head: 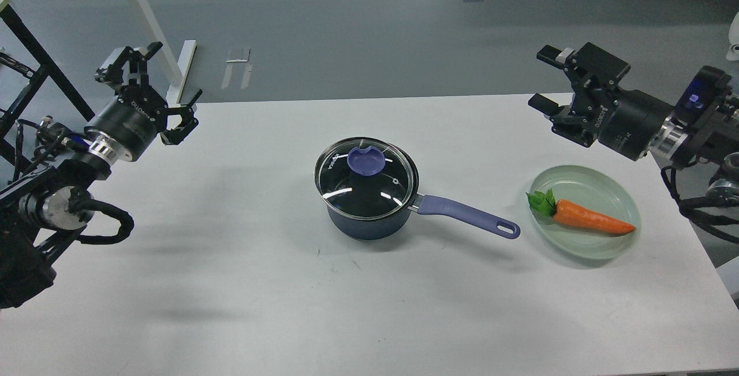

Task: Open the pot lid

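A dark blue pot (369, 223) stands in the middle of the white table (231, 283), its purple handle (467, 220) pointing right. A glass lid (346, 188) with a purple knob (367, 161) sits shut on the pot. My left gripper (155, 82) is open and empty, raised over the table's far left corner, well left of the pot. My right gripper (545, 78) is open and empty, raised over the table's far right edge, well right of the pot.
A pale green plate (600, 182) with a toy carrot (583, 219) on it lies right of the pot handle. A white table leg (147, 23) and a black frame (34, 58) stand on the floor at the back left.
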Controlling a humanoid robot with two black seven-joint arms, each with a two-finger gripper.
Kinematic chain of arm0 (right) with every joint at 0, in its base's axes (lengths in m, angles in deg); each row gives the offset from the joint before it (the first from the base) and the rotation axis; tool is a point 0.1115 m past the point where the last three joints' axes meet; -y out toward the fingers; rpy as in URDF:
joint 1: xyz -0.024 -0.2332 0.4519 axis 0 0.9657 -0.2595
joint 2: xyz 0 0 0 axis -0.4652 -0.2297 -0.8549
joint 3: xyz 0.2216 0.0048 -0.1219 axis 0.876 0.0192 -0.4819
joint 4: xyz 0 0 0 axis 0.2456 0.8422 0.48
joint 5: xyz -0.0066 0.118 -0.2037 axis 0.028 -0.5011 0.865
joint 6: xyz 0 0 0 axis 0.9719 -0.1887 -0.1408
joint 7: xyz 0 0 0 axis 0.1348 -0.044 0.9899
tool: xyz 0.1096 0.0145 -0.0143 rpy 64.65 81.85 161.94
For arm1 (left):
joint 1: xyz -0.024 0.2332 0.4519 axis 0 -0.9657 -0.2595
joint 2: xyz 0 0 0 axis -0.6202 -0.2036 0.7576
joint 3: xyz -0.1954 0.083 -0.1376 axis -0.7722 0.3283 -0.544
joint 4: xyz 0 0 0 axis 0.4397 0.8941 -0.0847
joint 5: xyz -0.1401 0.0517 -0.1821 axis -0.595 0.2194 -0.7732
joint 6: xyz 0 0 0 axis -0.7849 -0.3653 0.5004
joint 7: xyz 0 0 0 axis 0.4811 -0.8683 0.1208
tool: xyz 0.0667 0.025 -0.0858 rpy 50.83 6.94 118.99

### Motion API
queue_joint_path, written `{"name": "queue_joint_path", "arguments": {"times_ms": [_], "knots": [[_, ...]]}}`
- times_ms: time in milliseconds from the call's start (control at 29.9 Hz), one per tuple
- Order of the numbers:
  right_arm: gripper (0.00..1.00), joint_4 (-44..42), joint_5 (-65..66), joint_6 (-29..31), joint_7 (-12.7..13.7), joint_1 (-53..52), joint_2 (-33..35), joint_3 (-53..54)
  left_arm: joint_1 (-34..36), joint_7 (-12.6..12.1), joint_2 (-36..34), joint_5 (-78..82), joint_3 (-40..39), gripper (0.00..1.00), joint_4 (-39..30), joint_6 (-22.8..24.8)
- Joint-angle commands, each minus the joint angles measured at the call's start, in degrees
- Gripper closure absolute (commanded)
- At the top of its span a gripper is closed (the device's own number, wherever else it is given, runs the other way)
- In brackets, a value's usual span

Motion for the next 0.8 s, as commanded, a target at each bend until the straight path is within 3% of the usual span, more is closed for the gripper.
{"name": "queue_joint_path", "arguments": {"times_ms": [0,268,536,669,770], "knots": [[0.0,2.1,14.4,-4.0,0.0,-8.2,-0.5,-9.5,1.1,5.3,0.2,6.5,-0.1,0.01,-0.5,-0.4],[0.0,2.9,38.8,-12.4,0.0,-21.9,-7.0,-30.1,1.9,5.3,-0.5,9.6,-0.1,0.01,-2.9,-0.1],[0.02,1.4,42.0,-12.9,0.0,-23.6,-13.8,-38.0,1.9,5.3,-0.6,10.5,0.0,0.01,-6.6,-0.7],[0.1,-1.3,42.0,-13.0,0.0,-24.0,-16.9,-41.1,1.9,5.3,-0.6,11.9,-0.1,0.01,-6.8,-0.7],[0.28,-3.0,42.0,-13.2,0.0,-24.1,-19.3,-42.3,1.9,5.3,-0.5,11.9,-0.1,0.01,-6.7,-0.7]]}}
